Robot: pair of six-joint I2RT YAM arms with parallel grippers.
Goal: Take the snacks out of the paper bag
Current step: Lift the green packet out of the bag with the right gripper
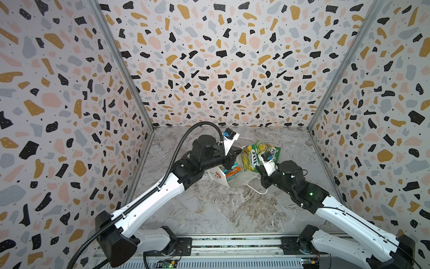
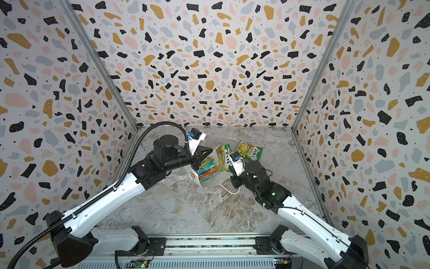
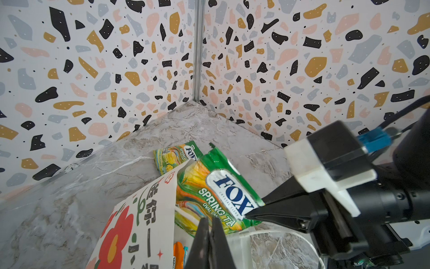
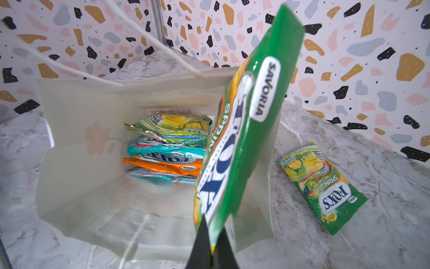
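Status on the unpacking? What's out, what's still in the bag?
Done: one green pouch lies on the table. In hand: right pincer shut on a second green pouch at the paper bag mouth. Remaining inside: green-yellow pouch, teal pouch, orange pouch, maybe more; left pincer shut at the rim.

Both top views look down from high at the whole table (image 1: 221, 209). Wrist cams sit close, both seeing the paper bag (image 3: 144, 209).

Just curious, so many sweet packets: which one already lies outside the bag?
The green Spring Tea pouch lying on the table beside the paper bag. A second green pouch is held in the right jaws; the other pouches sit stacked inside.
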